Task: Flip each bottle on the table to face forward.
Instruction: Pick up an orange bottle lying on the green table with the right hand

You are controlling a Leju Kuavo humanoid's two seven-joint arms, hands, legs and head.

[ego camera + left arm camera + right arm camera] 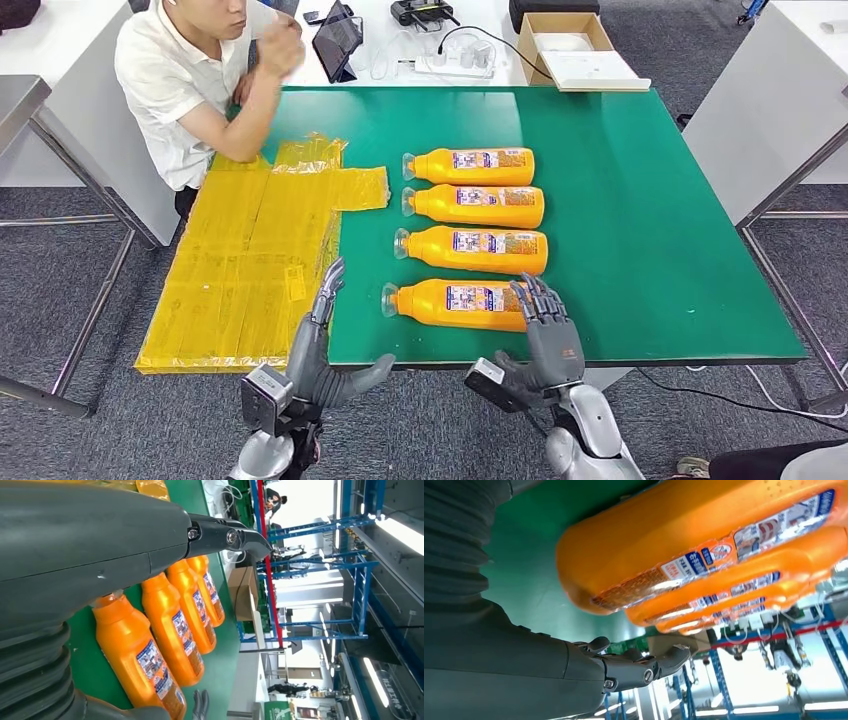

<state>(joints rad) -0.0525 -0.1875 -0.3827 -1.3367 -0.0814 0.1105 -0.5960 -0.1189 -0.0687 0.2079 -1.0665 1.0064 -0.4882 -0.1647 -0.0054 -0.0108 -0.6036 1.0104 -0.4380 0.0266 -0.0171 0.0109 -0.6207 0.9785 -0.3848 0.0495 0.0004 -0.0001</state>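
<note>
Several orange bottles lie in a row on the green table [650, 250], caps to the left and labels up. The nearest bottle [455, 303] lies by the front edge. My right hand [548, 335] is at that bottle's base end, fingers spread and reaching over it, holding nothing. The right wrist view shows the same bottle [684, 545] close over the fingers [644, 667], with a gap between them. My left hand [320, 350] hovers open at the table's front edge, left of the bottle's cap, fingers straight. In the left wrist view the bottle row [140, 660] lies beyond the hand [100, 545].
Yellow plastic sheets [250, 260] cover the table's left part and hang past its edge. A person [190, 70] sits at the far left corner. A cardboard box [570, 45] and a tablet [335, 40] are on the white table behind.
</note>
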